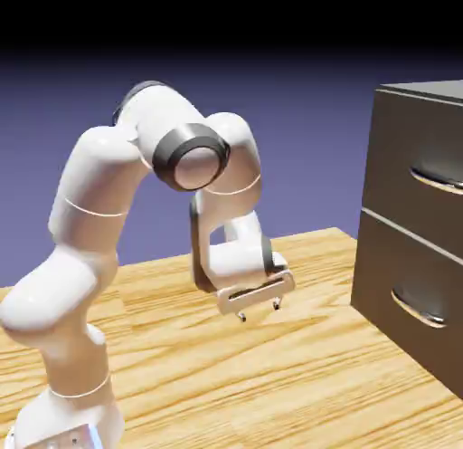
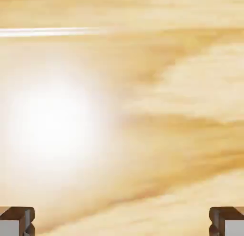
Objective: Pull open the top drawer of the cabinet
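Observation:
The cabinet [image 1: 418, 230] is a tall dark grey-brown box at the exterior view's right edge. Its top drawer [image 1: 407, 180] is the upper flat front, closed flush, with a curved silver handle [image 1: 439, 178]. A like front with its own handle [image 1: 419, 310] sits below it. My gripper [image 1: 259, 310] hangs well to the left of the cabinet, pointing down a little above the table, open with nothing between its fingers. In the hand view my gripper [image 2: 122, 221] shows both fingertips [image 2: 18, 221] far apart at the bottom corners. Only the table's wood grain fills that view; the cabinet is out of it.
The wooden table [image 1: 298, 384] stretches between the arm and the cabinet. A bright glare patch [image 2: 52, 121] lies on the wood in the hand view. The white arm [image 1: 99, 221] rises from the lower left and arches over the table.

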`<state>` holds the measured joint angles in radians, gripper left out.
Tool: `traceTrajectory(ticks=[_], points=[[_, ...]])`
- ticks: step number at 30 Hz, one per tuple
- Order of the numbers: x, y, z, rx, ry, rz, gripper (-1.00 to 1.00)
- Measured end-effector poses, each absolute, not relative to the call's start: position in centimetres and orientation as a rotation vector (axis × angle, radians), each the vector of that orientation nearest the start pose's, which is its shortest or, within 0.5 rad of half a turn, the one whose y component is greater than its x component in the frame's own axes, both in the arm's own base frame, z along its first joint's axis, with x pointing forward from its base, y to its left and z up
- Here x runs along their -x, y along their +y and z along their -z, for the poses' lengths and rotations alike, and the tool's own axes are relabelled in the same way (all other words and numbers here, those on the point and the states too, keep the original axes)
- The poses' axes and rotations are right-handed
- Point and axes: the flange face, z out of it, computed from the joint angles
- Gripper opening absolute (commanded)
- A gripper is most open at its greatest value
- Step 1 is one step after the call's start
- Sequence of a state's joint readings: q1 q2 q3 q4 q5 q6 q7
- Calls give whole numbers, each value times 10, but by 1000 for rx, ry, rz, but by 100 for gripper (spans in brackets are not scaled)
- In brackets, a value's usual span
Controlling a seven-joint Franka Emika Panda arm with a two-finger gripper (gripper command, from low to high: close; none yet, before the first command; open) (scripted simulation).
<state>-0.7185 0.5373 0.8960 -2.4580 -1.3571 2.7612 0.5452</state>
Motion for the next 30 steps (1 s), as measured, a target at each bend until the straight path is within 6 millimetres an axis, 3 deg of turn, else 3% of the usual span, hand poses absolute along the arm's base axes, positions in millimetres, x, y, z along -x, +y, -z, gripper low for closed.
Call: traceTrajectory(ticks=[4, 8, 13, 17, 21, 24, 30], points=[[-432, 176, -178, 2759, -1406, 478, 100], [-445, 188, -196, 2622, -1521, 665, 100], [-472, 187, -235, 2487, -1591, 972, 100], [-499, 169, -276, 2415, -1589, 1263, 100], [-528, 132, -324, 2380, -1533, 1582, 100], [-547, 91, -363, 2380, -1453, 1832, 100], [-569, -28, -438, 2453, -1178, 2335, 100]])
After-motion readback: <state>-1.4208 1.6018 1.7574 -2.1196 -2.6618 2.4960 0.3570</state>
